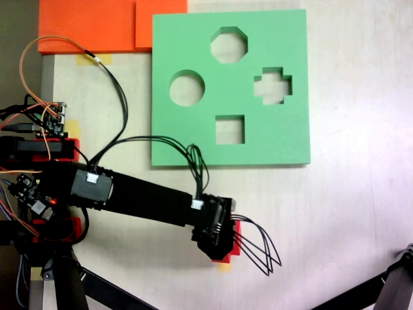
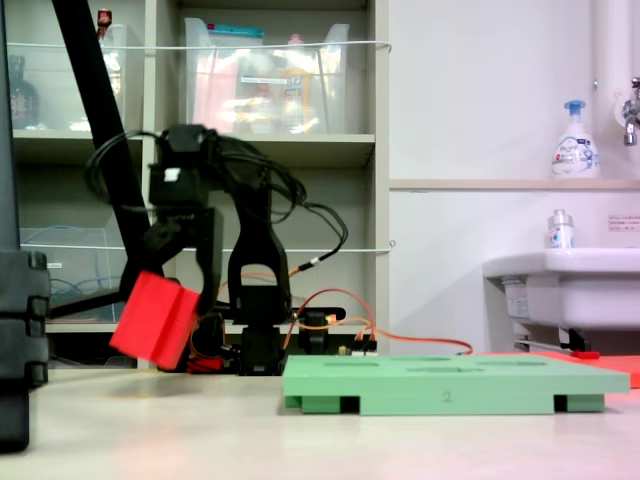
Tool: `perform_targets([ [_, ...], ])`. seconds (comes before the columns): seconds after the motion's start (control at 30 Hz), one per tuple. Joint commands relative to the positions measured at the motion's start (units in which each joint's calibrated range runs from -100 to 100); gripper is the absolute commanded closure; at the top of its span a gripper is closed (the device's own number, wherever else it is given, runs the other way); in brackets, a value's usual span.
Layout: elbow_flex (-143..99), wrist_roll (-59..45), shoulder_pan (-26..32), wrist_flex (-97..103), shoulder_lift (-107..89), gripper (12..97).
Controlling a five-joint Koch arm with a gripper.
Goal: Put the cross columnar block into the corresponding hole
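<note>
Red foam cross columnar block, tilted, airborne, clamped between end effector jaws.

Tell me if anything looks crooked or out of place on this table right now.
One thing: the red cross block hangs tilted in the end effector, one corner dipping toward the table, lifted clear of the surface. It is off to the side of the green board, not over the cross hole. The board itself lies flat.
</note>
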Motion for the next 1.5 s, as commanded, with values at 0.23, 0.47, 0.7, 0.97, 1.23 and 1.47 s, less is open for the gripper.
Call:
perform_targets([
  [0.23,7.29,10.26,11.04,-3.52,-18.14,65.6],
  [0.47,9.38,19.58,20.46,-2.95,-14.37,65.6],
  [0.7,11.98,22.95,24.47,15.64,-4.03,65.6],
  [0.97,13.57,22.95,24.81,29.50,6.72,65.6],
  [1.23,28.93,22.95,25.59,31.24,23.76,65.6],
  [1.47,31.82,23.00,26.28,31.14,28.65,65.6],
])
